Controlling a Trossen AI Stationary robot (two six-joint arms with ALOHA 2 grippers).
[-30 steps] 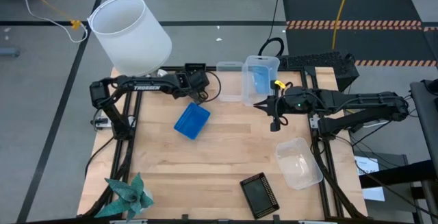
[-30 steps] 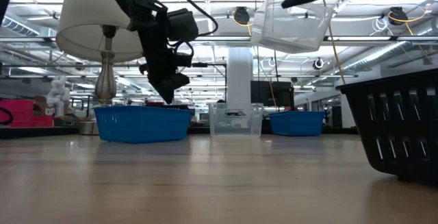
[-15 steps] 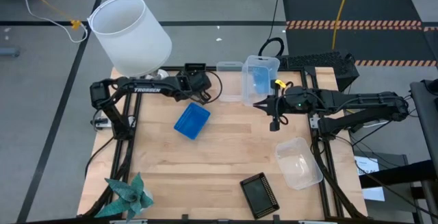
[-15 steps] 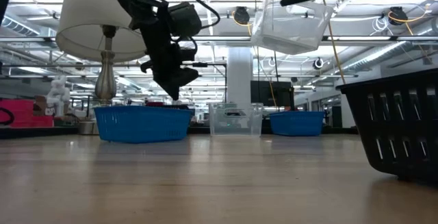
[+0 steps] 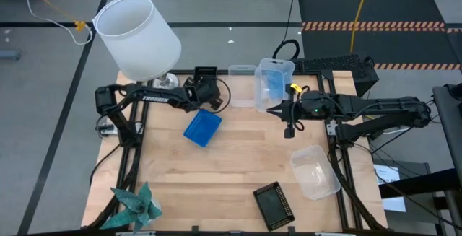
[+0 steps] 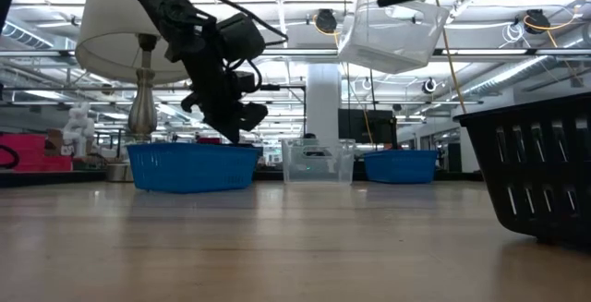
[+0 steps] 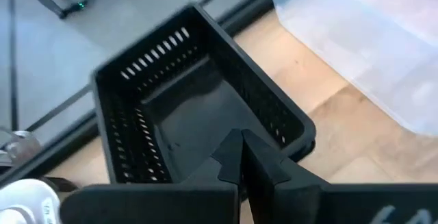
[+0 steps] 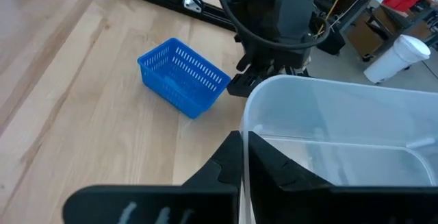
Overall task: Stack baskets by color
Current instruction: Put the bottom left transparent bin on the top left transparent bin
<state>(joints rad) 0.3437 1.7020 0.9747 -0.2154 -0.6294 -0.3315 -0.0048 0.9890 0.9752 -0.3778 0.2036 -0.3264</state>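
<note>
My right gripper (image 5: 270, 110) is shut on a clear basket (image 5: 275, 76) held high over the table's far part. A blue basket (image 6: 400, 165) on the table shows through it from above. My left gripper (image 7: 239, 157) is shut and empty, tips slanting down over a black basket (image 7: 198, 107) standing at the far edge. I see no touch there. Another blue basket (image 5: 203, 127) sits on its base near the table's middle. A second clear basket (image 5: 242, 84) stands on the table beside the held one. My right gripper pinches the clear basket's rim and wall (image 8: 244, 118) at one end, one finger inside and one outside. The fingers come from the table's right side, slanting a little down. The basket (image 6: 392, 39) hangs lifted clear of the table, opening up, slightly tilted.
A third clear basket (image 5: 315, 171) and another black basket (image 5: 273, 205) sit near the right front. A white lampshade (image 5: 137, 35) stands at the far left and a teal paper star (image 5: 133, 206) at the near left corner. Bare wood lies in the middle front.
My left gripper has sunk toward the black basket at the far edge and rolled about its own axis, staying shut. My right gripper and its clear basket have kept still.
</note>
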